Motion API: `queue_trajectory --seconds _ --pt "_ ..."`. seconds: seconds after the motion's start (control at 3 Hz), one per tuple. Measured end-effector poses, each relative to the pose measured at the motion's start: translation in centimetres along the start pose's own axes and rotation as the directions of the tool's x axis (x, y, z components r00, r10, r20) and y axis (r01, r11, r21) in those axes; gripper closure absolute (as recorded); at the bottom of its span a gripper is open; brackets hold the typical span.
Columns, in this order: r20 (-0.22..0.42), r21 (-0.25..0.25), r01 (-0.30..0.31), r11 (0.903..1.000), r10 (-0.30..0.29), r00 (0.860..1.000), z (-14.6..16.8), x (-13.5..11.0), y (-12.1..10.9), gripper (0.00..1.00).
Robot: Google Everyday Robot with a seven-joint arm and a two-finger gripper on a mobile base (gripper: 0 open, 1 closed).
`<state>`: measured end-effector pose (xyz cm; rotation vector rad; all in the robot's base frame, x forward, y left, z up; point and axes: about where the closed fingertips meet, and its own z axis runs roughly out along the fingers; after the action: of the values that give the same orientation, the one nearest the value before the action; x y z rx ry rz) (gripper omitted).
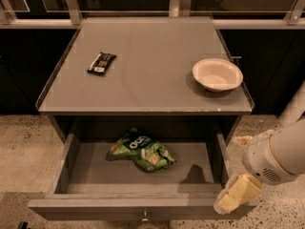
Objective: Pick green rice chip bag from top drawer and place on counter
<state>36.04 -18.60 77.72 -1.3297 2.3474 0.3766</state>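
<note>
Speckled floor, dark cabinets behind | counter (pixel 152 56): black wrapper bar (pixel 101 63) at left, white bowl (pixel 217 74) at right | top drawer (pixel 124 209) stands open below | green rice chip bag (pixel 143 151) lies crumpled on drawer floor, near centre | my hand (pixel 237 194) at drawer's front right corner, apart from bag; wide open

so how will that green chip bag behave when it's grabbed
The green rice chip bag lies crumpled on the top drawer floor, so it will probably flex, not hold shape. It looks thin, likely light. Its glossy foil may slip. The gripper is outside the drawer's front right corner, clear of the bag.
</note>
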Motion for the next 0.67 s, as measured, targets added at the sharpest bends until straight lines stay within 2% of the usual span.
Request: queue_trajectory --seconds 0.33,0.67 --pt "0.071 0.005 -0.029 0.9996 0.029 0.997 1.6 1.2 0.1 0.0" --pt "0.236 0.019 -0.071 0.9973 0.065 0.97 5.6 0.5 -0.9 0.0"
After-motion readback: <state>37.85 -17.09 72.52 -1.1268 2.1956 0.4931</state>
